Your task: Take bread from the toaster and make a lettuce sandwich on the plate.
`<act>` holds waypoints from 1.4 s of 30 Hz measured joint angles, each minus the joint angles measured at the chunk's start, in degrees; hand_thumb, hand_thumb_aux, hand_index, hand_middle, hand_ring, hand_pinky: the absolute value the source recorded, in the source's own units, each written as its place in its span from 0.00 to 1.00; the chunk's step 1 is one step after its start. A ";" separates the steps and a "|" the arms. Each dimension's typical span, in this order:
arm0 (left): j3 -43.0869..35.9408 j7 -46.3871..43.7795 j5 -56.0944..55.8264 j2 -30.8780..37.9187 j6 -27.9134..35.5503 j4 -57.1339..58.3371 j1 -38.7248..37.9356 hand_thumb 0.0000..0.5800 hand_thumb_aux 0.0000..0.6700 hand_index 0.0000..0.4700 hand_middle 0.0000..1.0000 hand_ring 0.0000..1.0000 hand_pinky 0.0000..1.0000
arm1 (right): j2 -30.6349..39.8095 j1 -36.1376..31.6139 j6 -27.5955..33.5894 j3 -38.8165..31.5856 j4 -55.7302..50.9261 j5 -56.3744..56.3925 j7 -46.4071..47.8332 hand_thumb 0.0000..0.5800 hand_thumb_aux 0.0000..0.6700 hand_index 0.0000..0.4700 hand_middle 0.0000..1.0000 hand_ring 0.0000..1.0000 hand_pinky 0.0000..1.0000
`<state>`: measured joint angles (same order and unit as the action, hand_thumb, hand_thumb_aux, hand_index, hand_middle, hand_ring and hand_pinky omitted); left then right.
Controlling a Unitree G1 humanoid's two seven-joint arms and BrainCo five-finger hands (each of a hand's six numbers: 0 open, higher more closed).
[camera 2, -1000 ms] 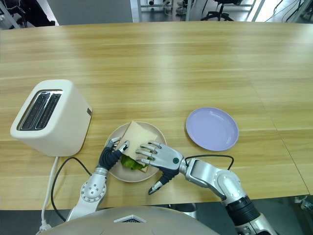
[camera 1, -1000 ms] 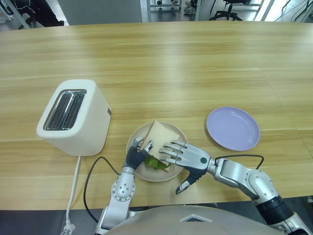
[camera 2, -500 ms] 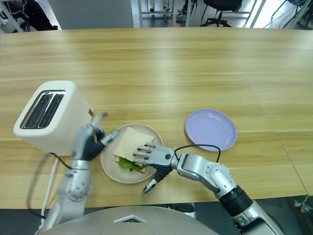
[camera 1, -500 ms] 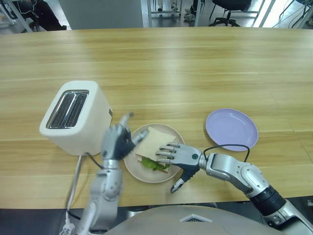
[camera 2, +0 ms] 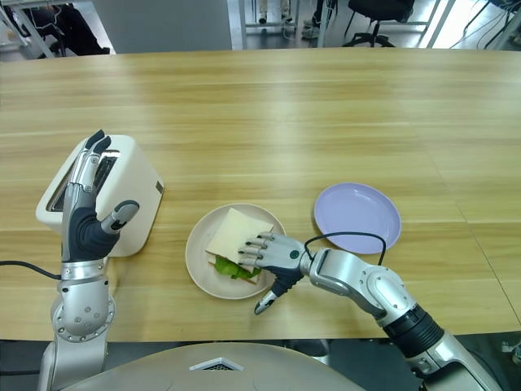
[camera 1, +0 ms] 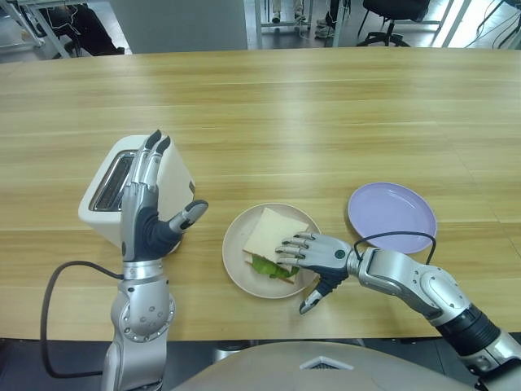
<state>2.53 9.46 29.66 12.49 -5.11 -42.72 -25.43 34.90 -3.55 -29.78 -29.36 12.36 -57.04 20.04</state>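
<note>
wooden counter (camera 1: 326, 122), six o'clock: right hand (camera 1: 321, 254), fingers (camera 1: 291, 243) spread on the bread slice (camera 1: 269, 228), should press squarely; left hand (camera 1: 146, 216) hangs open.

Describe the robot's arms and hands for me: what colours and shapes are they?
Both arms are rounded silver segments with disc-shaped joints. The left hand and right hand have silver fingers with dark tips; the left's palm is dark grey. The right has a green dot on its back and a thin black cable looping from its wrist.
</note>
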 measured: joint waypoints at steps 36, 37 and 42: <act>-10.91 -41.50 -11.09 27.18 -14.96 18.28 -9.94 1.00 1.00 0.98 1.00 1.00 1.00 | 0.65 23.66 5.91 3.67 5.89 40.73 15.63 1.00 1.00 0.98 1.00 1.00 1.00; -11.58 -40.99 -8.56 27.16 -14.88 19.69 -8.97 1.00 1.00 0.98 1.00 1.00 1.00 | 0.55 22.37 5.14 3.07 4.73 37.31 14.56 1.00 1.00 0.98 1.00 1.00 1.00; -15.75 -40.13 0.56 27.11 -14.24 24.04 -4.53 1.00 1.00 0.98 1.00 1.00 1.00 | -0.18 17.26 2.76 0.25 0.06 25.61 10.75 1.00 1.00 0.98 1.00 1.00 1.00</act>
<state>-13.23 -30.67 30.22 39.60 -19.35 -18.68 -29.96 34.72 13.71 -27.02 -29.12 12.42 -31.43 30.79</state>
